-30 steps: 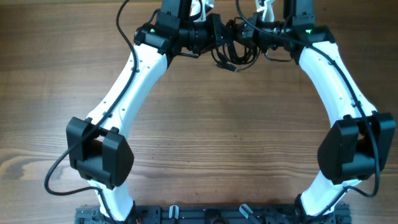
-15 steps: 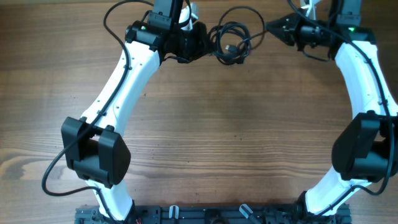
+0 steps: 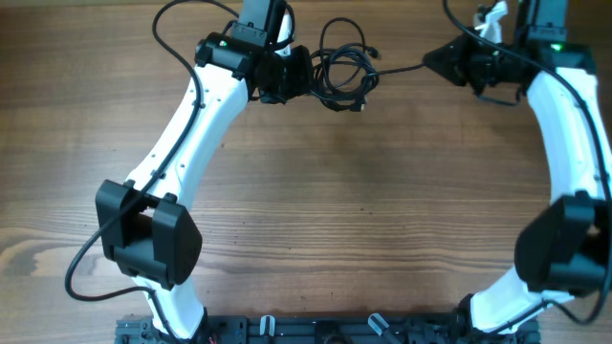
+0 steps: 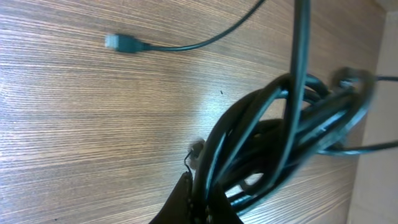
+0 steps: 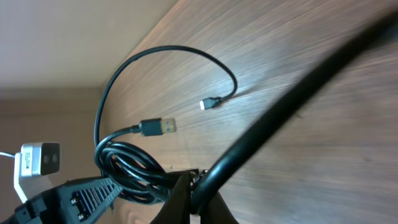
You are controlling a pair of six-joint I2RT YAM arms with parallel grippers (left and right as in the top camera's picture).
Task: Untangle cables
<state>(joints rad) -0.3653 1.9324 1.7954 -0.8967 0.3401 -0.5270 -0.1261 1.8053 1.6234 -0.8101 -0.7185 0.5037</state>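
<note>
Along the far edge of the table (image 3: 335,210), the left gripper (image 3: 304,75) (clamped on the bundled cables (image 3: 346,69)) faces the right gripper (image 3: 432,61), which pinches one strand (image 3: 402,69) stretched sideways between them.

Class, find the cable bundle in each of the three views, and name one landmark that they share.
Overhead: bundle at top centre, held by the left gripper.
Left wrist: bundle at lower right, running down to the bottom edge.
Right wrist: bundle at lower left; a strand runs into the right gripper.
Shared landmark: the wood table.
</note>
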